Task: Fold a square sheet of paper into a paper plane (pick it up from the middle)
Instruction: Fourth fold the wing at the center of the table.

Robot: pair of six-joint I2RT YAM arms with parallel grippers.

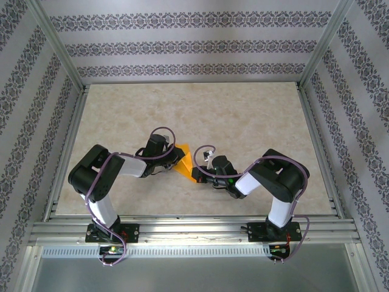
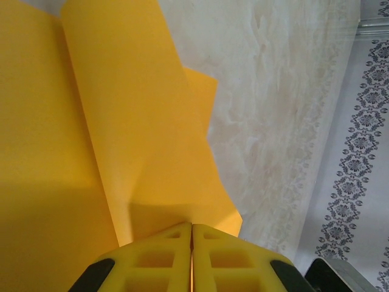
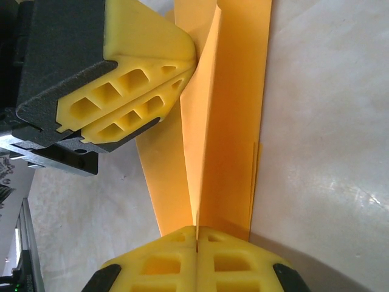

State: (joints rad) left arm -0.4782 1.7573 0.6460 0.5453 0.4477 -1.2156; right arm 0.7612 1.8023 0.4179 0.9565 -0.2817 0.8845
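The paper plane (image 1: 186, 159) is bright orange paper folded into a slim shape with a raised centre ridge, held just above the table between both arms. My left gripper (image 1: 177, 159) is nearly shut on its left side; in the left wrist view the yellow fingertips (image 2: 192, 227) almost meet on a fold of the paper (image 2: 121, 121). My right gripper (image 1: 198, 173) is shut on the near end. The right wrist view shows its fingertips (image 3: 197, 230) pinching the ridge of the plane (image 3: 228, 121), with the left gripper's fingertips against the paper's left side.
The beige marbled table (image 1: 255, 128) lies open behind and to both sides. Aluminium frame rails (image 1: 316, 140) and patterned walls (image 1: 194, 45) enclose it. The arm bases (image 1: 109, 231) stand at the near edge.
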